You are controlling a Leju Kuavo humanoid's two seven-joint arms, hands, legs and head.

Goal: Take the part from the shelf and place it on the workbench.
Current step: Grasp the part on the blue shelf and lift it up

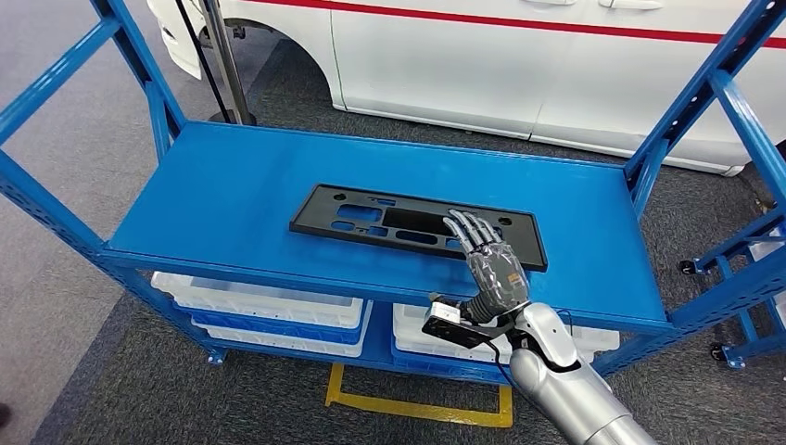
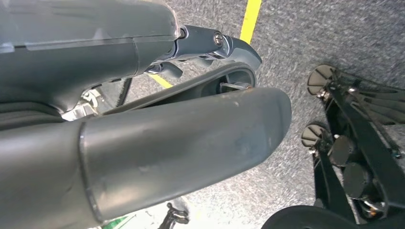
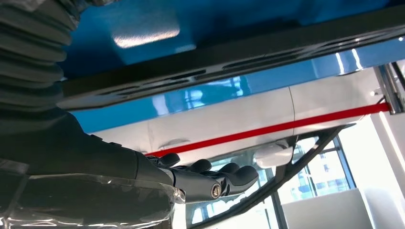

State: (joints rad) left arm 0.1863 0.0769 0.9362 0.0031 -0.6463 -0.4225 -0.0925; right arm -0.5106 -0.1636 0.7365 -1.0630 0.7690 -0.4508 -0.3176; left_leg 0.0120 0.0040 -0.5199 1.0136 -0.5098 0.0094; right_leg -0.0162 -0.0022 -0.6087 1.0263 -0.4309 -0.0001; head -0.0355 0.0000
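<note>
White car body (image 1: 556,65) with red stripe (image 1: 519,20) parked behind blue rack frame (image 1: 139,83). Grey carpet floor (image 1: 120,371) under rack. Yellow tape outline (image 1: 417,403) on floor in front of rack. White bins (image 1: 269,311) on lower level. Black pole (image 1: 227,65) left of car. Bright windows (image 3: 329,176) beyond car.

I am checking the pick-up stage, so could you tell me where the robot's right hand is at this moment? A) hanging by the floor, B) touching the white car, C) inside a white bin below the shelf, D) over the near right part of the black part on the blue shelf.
D: the right hand reaches over the black part lying flat on the blue shelf, fingers spread above its near right end.
</note>
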